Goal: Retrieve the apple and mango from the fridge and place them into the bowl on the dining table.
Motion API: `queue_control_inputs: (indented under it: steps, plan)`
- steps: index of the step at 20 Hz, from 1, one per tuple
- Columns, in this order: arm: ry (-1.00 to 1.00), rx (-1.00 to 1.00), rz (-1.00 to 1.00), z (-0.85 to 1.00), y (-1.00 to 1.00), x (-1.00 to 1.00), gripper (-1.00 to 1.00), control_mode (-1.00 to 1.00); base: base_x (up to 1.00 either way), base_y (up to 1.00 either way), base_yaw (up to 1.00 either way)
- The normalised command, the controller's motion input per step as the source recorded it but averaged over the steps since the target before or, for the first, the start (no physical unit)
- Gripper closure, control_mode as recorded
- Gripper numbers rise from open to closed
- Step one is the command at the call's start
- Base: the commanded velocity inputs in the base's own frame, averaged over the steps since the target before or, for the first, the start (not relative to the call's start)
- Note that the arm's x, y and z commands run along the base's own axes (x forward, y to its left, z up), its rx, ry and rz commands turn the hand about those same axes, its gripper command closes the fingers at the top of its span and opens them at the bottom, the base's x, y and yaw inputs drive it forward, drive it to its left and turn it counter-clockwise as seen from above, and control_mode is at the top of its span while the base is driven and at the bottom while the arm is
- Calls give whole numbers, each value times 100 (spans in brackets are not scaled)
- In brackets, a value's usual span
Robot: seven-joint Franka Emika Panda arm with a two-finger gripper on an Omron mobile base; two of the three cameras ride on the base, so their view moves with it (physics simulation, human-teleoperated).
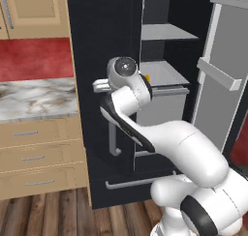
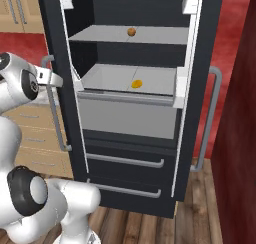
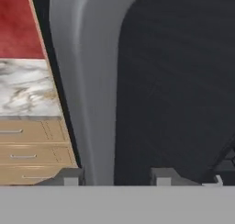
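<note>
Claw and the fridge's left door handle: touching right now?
Touching. In the hand view the grey door handle runs straight down between the claw fingertips, which are open around it.

Fridge [image 2: 135, 153] doors stand open; the mango [image 2: 136, 83] lies on the middle shelf [image 2: 115, 78], another fruit [image 2: 131, 32] on the shelf above, drawers [image 2: 125, 160] below.
</note>
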Motion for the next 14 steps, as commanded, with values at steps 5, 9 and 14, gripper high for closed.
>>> queue_control_inputs:
  steps: [5,9,14]
  plan:
    - [0,12,-4,29,-59,-60,-100,-100,0,0,0]
    - [4,32,-13,41,-78,-55,-100,-100,0,0,0]
    - [7,37,-15,16,-70,-12,-100,-100,0,0,0]
